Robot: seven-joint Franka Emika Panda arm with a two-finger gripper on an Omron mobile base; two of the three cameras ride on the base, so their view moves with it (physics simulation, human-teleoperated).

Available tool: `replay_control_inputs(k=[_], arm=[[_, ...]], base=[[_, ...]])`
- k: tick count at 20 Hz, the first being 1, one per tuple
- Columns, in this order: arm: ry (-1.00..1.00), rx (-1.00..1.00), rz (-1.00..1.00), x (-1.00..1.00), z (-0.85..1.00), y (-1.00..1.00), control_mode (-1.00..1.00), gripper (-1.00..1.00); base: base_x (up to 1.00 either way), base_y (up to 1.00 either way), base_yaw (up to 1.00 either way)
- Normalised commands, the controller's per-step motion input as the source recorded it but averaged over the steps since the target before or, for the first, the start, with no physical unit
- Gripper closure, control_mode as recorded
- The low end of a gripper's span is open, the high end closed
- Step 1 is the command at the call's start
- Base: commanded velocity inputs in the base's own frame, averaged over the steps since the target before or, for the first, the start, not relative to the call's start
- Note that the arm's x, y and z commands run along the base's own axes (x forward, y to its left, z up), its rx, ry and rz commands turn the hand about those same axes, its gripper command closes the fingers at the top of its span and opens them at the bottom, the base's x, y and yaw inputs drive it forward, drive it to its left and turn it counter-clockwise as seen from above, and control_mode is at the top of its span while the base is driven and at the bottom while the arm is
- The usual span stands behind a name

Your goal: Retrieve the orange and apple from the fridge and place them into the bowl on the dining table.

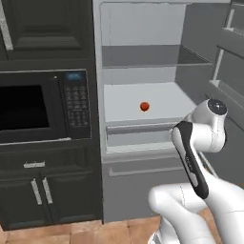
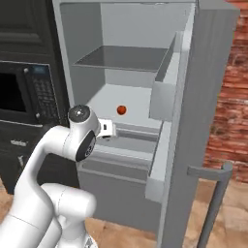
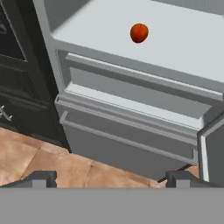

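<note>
The fridge (image 1: pixel 143 62) (image 2: pixel 131 29) (image 3: pixel 131 87) stands open, showing its pale grey shelves. A small red-orange ball, the apple (image 1: pixel 144 106) (image 2: pixel 121 110) (image 3: pixel 139 33), lies alone on the middle shelf above a drawer. My gripper (image 3: pixel 111 178) is open with nothing between its fingers. It hangs in front of the fridge, above shelf level and short of the apple; the hand (image 2: pixel 107 129) points at the drawer front. The orange, the bowl and the dining table are out of view.
The fridge door (image 2: pixel 203 121) is swung out to the right, its long handle (image 2: pixel 215 203) low down. A black microwave (image 1: pixel 43 107) (image 2: pixel 19 94) sits in dark cabinets (image 1: pixel 43 190) to the left. Behind the door is a brick wall (image 2: pixel 232 97).
</note>
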Motion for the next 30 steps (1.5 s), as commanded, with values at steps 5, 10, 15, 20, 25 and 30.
replay_control_inputs(k=[5, 10, 15, 20, 25, 30], arm=[[0.0, 0.0, 0.0, 0.0, 0.0, 0.0, 1.0, -1.0], [0.0, 0.0, 0.0, 0.0, 0.0, 0.0, 1.0, -1.0], [0.0, 0.0, 0.0, 0.0, 0.0, 0.0, 1.0, -1.0], [0.02, 0.0, -0.06, 0.0, -0.3, 0.24, -1.0, -1.0], [0.0, 0.0, -0.01, 0.11, -0.56, 0.37, -1.0, -1.0], [0.0, 0.01, 0.0, 0.4, -0.36, 0.23, -1.0, -1.0]], base=[[0.98, 0.04, -0.38], [0.87, 0.45, -0.29], [0.39, 0.53, -0.15], [0.02, 0.1, -0.02], [0.0, 0.0, 0.0], [0.0, 0.0, 0.0]])
